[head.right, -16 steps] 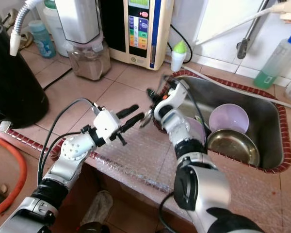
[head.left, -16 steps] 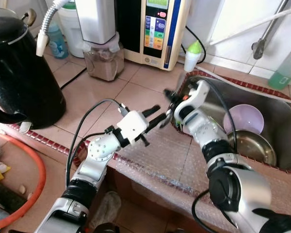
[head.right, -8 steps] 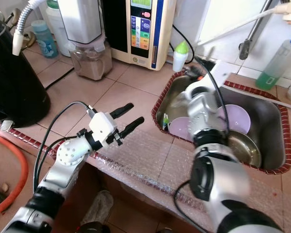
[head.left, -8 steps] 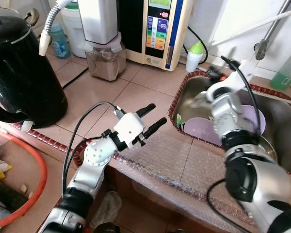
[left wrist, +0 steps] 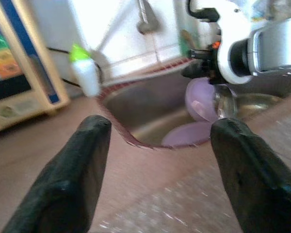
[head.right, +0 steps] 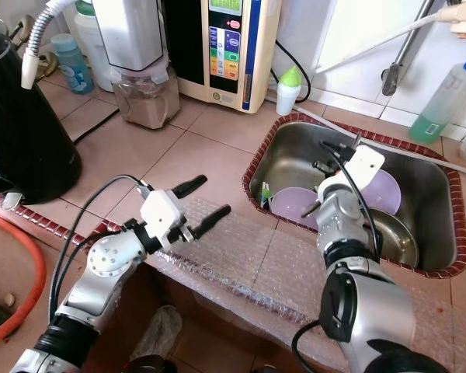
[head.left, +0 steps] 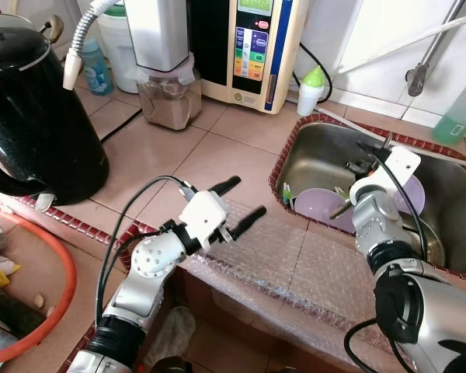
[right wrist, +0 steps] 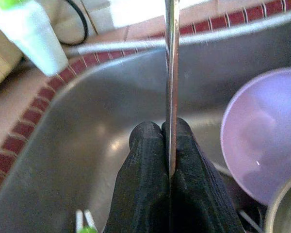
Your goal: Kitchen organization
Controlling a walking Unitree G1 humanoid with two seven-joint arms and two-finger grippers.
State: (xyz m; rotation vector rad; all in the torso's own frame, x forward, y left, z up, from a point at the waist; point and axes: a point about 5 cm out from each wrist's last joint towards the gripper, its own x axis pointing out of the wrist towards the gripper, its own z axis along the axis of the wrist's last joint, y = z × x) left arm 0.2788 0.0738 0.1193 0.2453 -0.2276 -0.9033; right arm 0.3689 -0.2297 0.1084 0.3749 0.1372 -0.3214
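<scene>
Over the steel sink (head.left: 297, 132), my right gripper (head.left: 363, 157) is shut on a thin metal utensil (right wrist: 171, 58), seen edge-on between its black fingers (right wrist: 144, 160). The utensil's shiny end (left wrist: 224, 104) hangs below the gripper, above the dishes. A purple bowl (head.left: 318, 207) lies at the sink's near left. A second purple bowl (right wrist: 262, 131) and a steel bowl (head.left: 429, 242) lie further right. My left gripper (head.left: 247, 196) is open and holds nothing. It hovers over the bubble wrap (head.left: 295, 256) on the counter's front edge, left of the sink.
A black kettle (head.left: 31, 116) stands at the left. A jar of brown powder (head.left: 167, 97), a water machine (head.left: 256, 47) and a white bottle with a green cap (head.left: 311, 85) line the back. A green bottle (head.left: 454, 116) stands behind the sink; an orange hoop (head.left: 58, 299) lies below left.
My right gripper has swung with the utensil from beside the left gripper at the counter edge to over the sink. The left gripper's fingers have spread wider and drawn back slightly.
</scene>
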